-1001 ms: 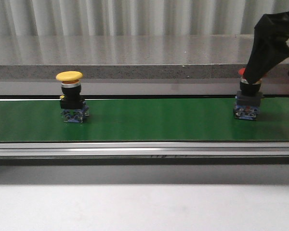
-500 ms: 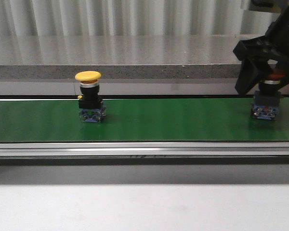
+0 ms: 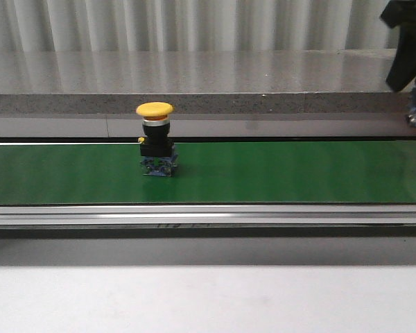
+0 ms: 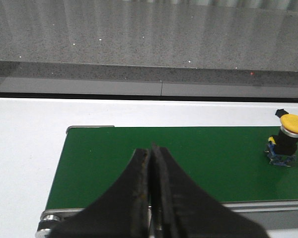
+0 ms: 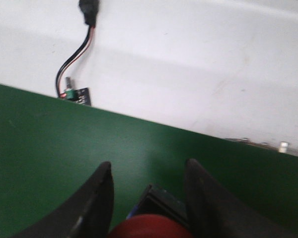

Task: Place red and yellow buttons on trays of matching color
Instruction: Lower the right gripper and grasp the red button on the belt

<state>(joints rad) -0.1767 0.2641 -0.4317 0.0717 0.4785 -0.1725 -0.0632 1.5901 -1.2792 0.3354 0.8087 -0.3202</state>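
The right gripper (image 5: 146, 198) was squeezing the red button (image 5: 149, 227), lifted at three o'clock. The left gripper (image 4: 150, 171) was clenched, empty; the yellow button (image 3: 156, 139) stood on the green belt (image 3: 277, 173) toward its two o'clock

We see two buttons: one yellow button (image 3: 155, 148) and one red button (image 5: 150, 225). There is one green belt (image 3: 277, 173). We count two black grippers, the left gripper (image 4: 150, 198) and the right gripper (image 5: 146, 206). One small board with wires (image 5: 75, 93) lies by the belt's edge.
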